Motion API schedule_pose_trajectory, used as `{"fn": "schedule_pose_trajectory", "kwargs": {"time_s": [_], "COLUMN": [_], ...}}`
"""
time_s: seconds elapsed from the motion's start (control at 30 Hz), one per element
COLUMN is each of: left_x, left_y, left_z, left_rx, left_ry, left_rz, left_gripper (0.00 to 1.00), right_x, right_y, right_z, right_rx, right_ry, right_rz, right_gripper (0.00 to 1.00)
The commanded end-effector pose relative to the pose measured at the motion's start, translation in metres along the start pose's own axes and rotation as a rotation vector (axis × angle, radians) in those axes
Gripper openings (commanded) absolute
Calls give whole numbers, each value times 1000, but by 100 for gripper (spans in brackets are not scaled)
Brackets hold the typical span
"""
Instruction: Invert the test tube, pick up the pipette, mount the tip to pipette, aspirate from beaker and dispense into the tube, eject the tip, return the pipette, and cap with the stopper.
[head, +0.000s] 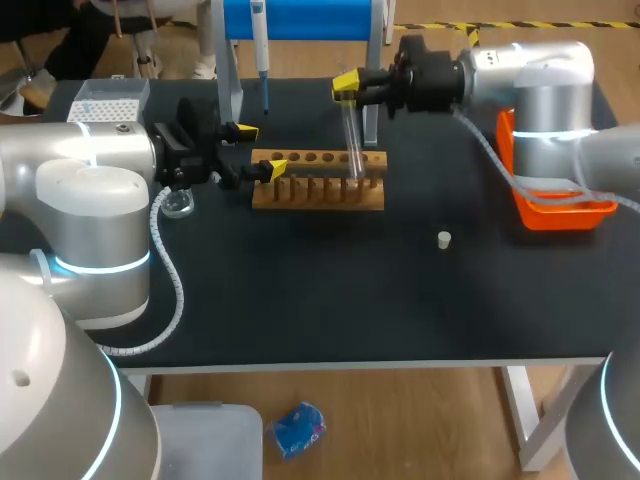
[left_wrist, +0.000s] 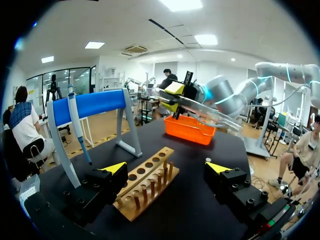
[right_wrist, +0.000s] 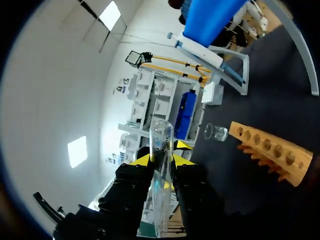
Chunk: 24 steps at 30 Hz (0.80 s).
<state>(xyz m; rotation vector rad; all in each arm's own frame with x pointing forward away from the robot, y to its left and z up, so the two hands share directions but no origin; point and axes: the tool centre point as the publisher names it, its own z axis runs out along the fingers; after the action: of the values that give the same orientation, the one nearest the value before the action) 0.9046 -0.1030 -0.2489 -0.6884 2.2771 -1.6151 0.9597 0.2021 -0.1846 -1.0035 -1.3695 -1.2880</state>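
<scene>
Glass tube (head: 352, 140), clenched in the right gripper (head: 345, 88), hangs tilted over the rack (head: 318, 190), apparently for inverting. The left gripper (head: 257, 150) is released, fingers above the rack's end, probably to steady it. The pipette (head: 260, 50) hangs on its stand (head: 300, 18).

Clear glass test tube (head: 351, 138); tan wooden rack (head: 320, 196); matte black tabletop (head: 340, 300); bright orange bin (head: 562, 211); blue-topped stand (head: 300, 18); white stopper (head: 444, 239).
</scene>
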Motion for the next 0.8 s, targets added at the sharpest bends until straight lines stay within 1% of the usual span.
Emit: {"fn": "schedule_pose_trajectory", "kwargs": {"time_s": [0.03,0.13,0.17,0.23,0.27,0.37,0.43,0.53,0.8], "left_x": [0,0,0,0,0,0,0,0,0], "left_y": [1,1,1,1,1,1,1,1,1], "left_z": [0,0,0,0,0,0,0,0,0], "left_rx": [2,2,2,2,2,2,2,2,2], "left_ry": [-1,-1,-1,-1,-1,-1,-1,-1,-1], "left_rz": [1,1,1,1,1,1,1,1,1], "left_gripper": [100,100,100,100,100,100,100,100,100], "right_x": [-7,-6,-6,-7,-8,-9,-9,-9,-9], "right_y": [3,3,3,3,3,2,2,2,2], "right_z": [0,1,1,1,1,1,1,1,1], "right_rx": [5,7,3,-1,-10,-15,-18,-24,-24], "right_ry": [20,3,32,-2,22,-5,5,-12,-12], "right_rz": [30,13,34,13,47,42,51,37,37], "right_gripper": [0,0,0,0,0,0,0,0,0]}}
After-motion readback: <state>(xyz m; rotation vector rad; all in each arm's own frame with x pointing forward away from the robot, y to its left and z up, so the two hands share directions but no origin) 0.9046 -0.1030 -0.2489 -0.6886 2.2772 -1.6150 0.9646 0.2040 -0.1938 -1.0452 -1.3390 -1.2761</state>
